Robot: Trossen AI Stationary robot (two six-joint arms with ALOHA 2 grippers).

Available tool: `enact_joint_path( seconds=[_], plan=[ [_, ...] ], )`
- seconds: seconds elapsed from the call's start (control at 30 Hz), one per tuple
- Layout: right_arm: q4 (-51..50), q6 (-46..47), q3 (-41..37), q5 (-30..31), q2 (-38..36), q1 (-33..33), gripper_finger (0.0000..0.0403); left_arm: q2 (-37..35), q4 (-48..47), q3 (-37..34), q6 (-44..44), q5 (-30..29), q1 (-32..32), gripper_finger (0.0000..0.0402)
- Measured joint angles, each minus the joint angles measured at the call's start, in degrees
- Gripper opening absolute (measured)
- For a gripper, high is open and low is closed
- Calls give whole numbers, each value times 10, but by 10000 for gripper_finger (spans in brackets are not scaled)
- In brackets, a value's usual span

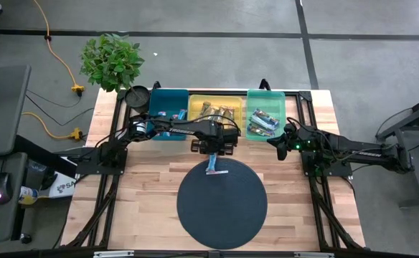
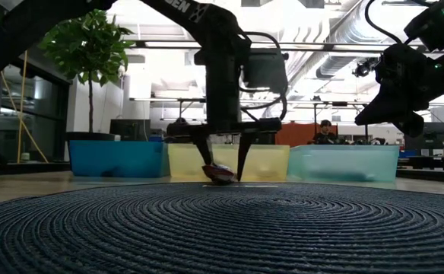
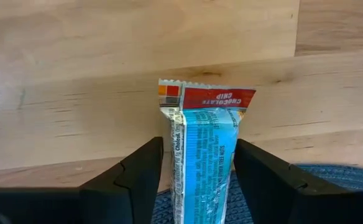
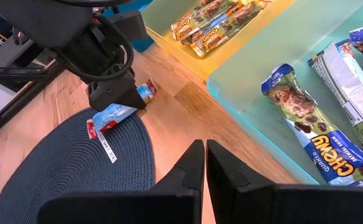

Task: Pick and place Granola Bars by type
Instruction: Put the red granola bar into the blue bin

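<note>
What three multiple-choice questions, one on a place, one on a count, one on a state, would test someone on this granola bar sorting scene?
1. Where does the blue wrapped granola bar lie?
A. in the yellow tray
B. on the far edge of the round dark woven mat
C. beside the plant

2. How many rectangular plastic trays stand behind the mat?
A. two
B. three
C. five

3. How do the left gripper jaws stand?
A. open, either side of the bar
B. shut, away from it
C. out of view

Answers: 1 B, the bar straddles the mat's rim and the wood. 2 B, teal, yellow and green. 3 A, the left wrist view shows gaps beside the wrapper.
</note>
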Motion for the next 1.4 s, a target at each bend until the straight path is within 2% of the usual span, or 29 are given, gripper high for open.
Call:
enact_joint_path(
  seconds=[0.37,0.63,0.83,1.03,1.23,1.4],
  plan=[
    [0,0,0,0,0,0,0,0,-8,-1,13,1,0,122],
    [0,0,0,0,0,0,0,1,-17,5,24,6,0,116],
    [0,0,0,0,0,0,0,7,-43,60,58,-11,-1,115],
    [0,0,0,0,0,0,0,4,-62,126,131,-11,0,115],
    [0,0,0,0,0,0,0,4,-54,181,230,57,0,115],
    [0,0,0,0,0,0,0,3,54,203,320,176,4,115]
  ],
)
